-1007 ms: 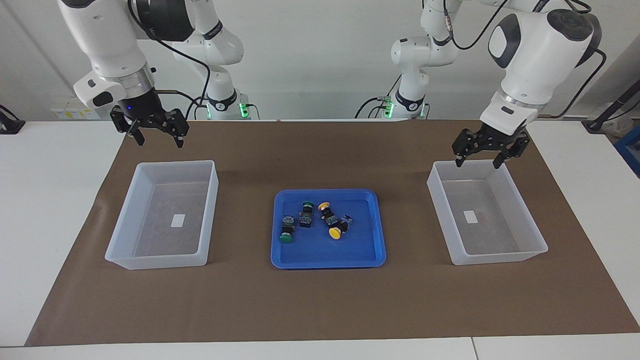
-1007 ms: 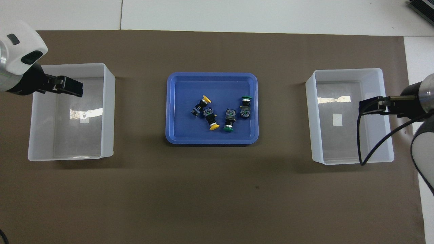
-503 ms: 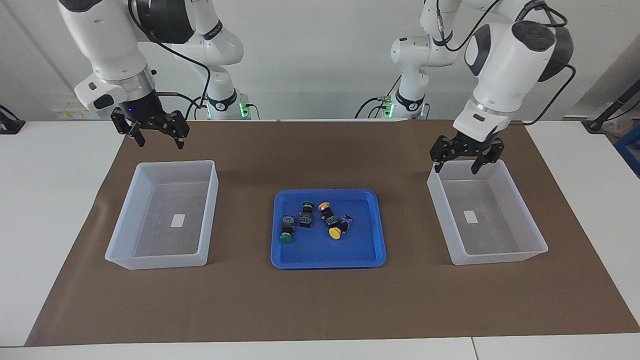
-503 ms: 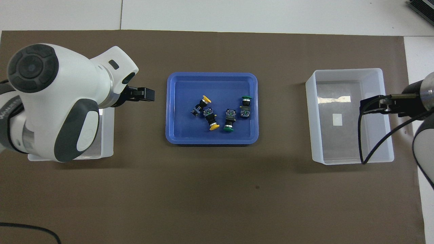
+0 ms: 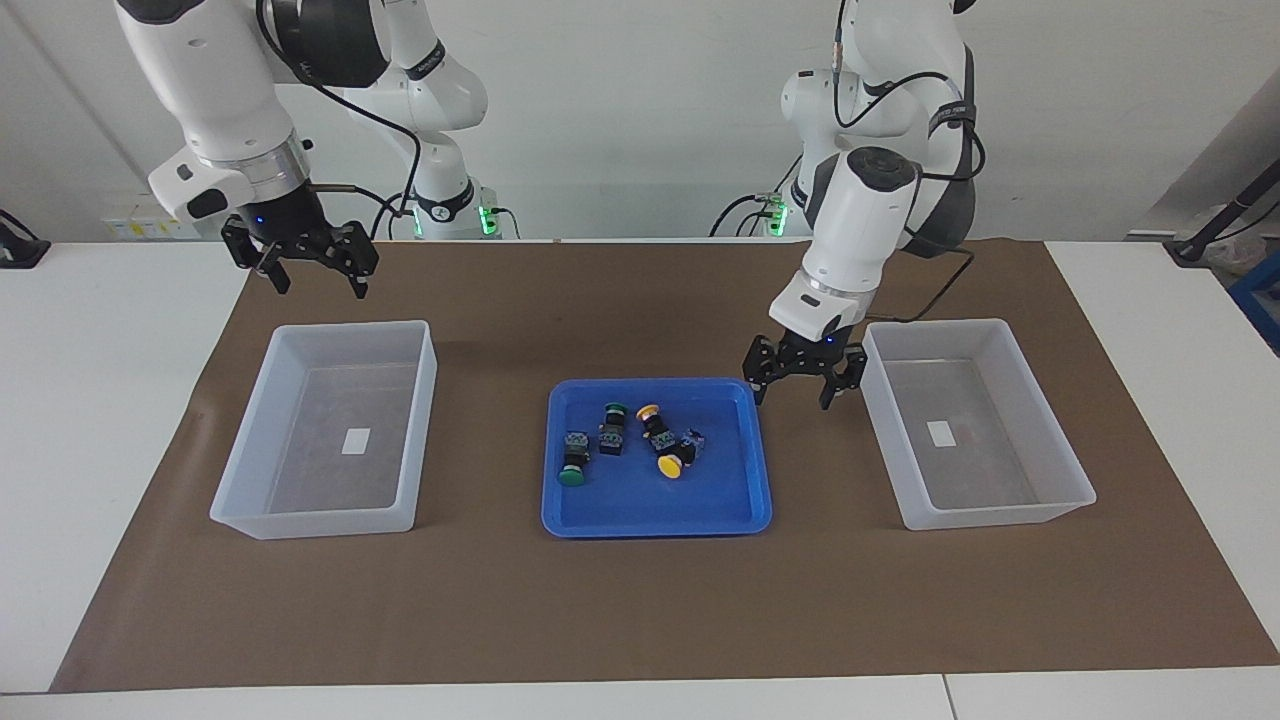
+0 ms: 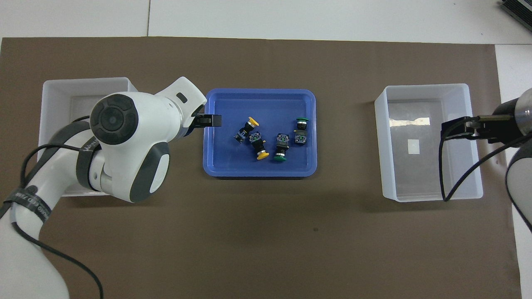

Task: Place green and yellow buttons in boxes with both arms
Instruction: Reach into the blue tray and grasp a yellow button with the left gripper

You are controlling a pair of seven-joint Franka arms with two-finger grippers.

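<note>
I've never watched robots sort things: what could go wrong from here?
The four buttons lie bunched in the blue tray, some touching, so the open left gripper beside the tray could knock a neighbour or grab two. The caps are round, so one might slip. The right gripper waits, open, near its box; both reaching in together could bump.

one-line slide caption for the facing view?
Open left gripper hangs beside the shallow blue tray holding four green and yellow buttons; open right gripper waits; both translucent plastic boxes empty.
</note>
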